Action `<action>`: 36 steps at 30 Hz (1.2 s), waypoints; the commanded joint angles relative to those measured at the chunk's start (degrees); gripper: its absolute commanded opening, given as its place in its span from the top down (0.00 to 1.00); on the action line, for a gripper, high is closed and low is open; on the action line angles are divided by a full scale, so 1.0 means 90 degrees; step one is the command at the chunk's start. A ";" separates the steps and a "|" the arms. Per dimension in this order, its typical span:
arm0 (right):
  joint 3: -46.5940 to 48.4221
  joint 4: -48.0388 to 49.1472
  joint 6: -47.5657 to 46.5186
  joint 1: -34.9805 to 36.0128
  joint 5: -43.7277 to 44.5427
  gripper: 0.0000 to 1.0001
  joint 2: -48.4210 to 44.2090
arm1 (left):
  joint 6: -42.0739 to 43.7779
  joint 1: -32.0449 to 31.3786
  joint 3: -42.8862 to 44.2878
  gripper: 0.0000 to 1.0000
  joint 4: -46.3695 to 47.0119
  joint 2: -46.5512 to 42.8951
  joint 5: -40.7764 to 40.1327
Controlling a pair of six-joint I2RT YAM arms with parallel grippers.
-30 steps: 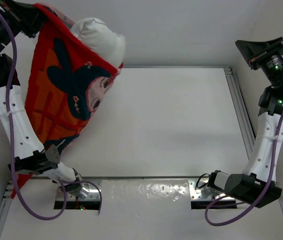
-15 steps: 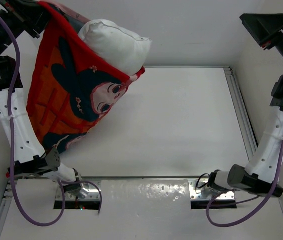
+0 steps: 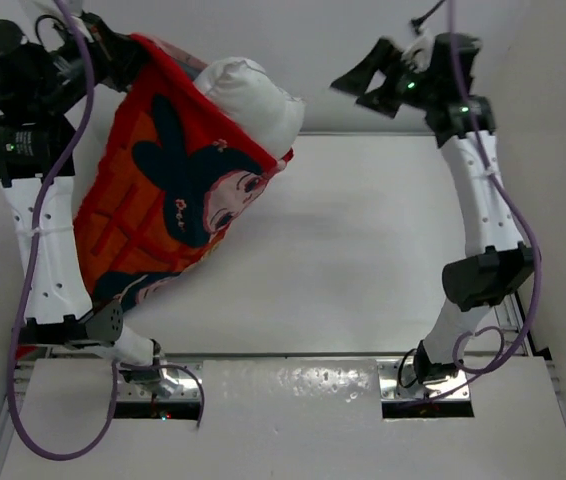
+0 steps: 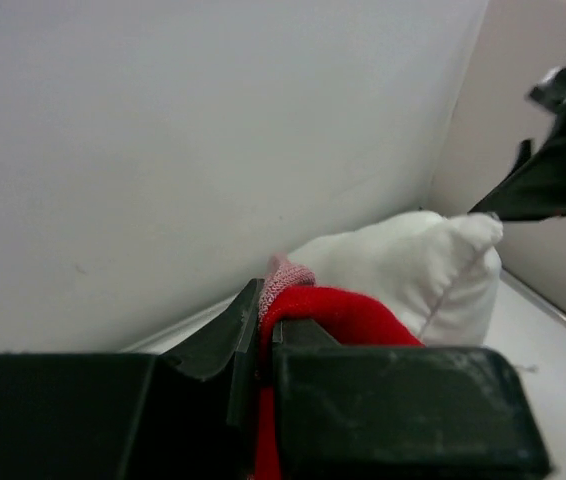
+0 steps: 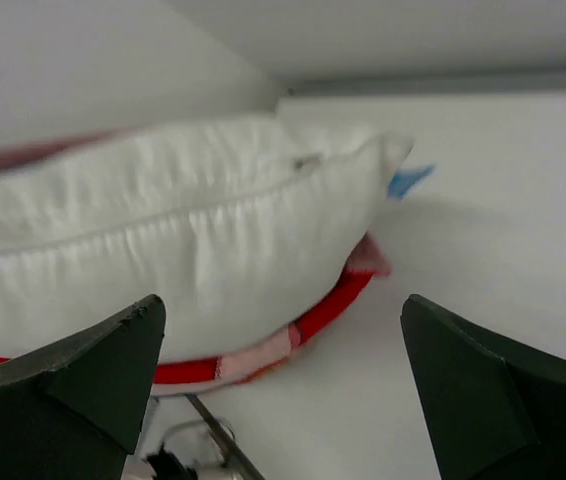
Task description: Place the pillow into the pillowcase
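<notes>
- Your left arm [image 3: 38, 235] has white shells on its long links, one dotted with a row of small dark holes. The joints have black housings.
- Your right arm [image 3: 478, 195] is built the same way, with white links and black joint blocks.
- A purple cable [image 3: 25, 300] runs along the left arm, and a second purple cable [image 3: 530, 235] runs along the right.
- Small green lights [image 3: 406, 86] glow on the right arm's black wrist housing.
- The left tool [image 4: 263, 335] is matte black, with blunt, lightly scuffed finger blocks.
- The right tool [image 5: 280, 320] has two black, wedge-shaped fingers [image 5: 73, 370].
- Each base sits on a shiny metal plate [image 3: 153, 385].
</notes>
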 commanded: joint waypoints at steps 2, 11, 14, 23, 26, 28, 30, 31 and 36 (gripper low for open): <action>-0.1188 0.1069 -0.1543 0.0761 0.0819 0.01 -0.1221 | 0.1050 -0.0878 0.0062 1.00 -0.0379 -0.0054 -0.0947; -0.1685 0.1470 -0.3790 0.2666 0.0926 0.01 -0.1388 | 0.1255 -0.1894 0.0765 1.00 -0.0476 0.0347 -0.0810; -0.1493 0.1170 -0.3751 0.2764 0.0614 0.01 -0.1037 | 0.1294 -0.2090 0.0814 1.00 -0.0486 0.0328 -0.0976; -0.1784 0.1569 -0.3351 0.2639 0.1062 0.01 -0.0967 | 0.1655 -0.2511 0.0717 1.00 -0.0574 0.0211 -0.0576; -0.2193 0.1793 -0.3175 0.2258 0.1326 0.01 -0.1522 | 0.1714 -0.2530 0.0687 1.00 -0.0593 0.0142 -0.0674; -0.2399 0.1968 -0.3126 0.2053 0.1482 0.01 -0.1748 | 0.1704 -0.2550 0.0716 1.00 -0.0564 0.0123 -0.0577; -0.2584 0.2105 -0.3019 0.1906 0.1541 0.01 -0.1963 | 0.1665 -0.2598 0.0755 1.00 -0.0515 0.0123 -0.0469; -0.2624 0.2154 -0.2883 0.1770 0.1532 0.01 -0.2003 | 0.1655 -0.2637 0.0775 1.00 -0.0506 0.0123 -0.0449; -0.2908 0.2603 -0.2492 0.1777 0.1210 0.01 -0.1936 | 0.1675 -0.2725 0.0775 1.00 -0.0505 0.0162 -0.0488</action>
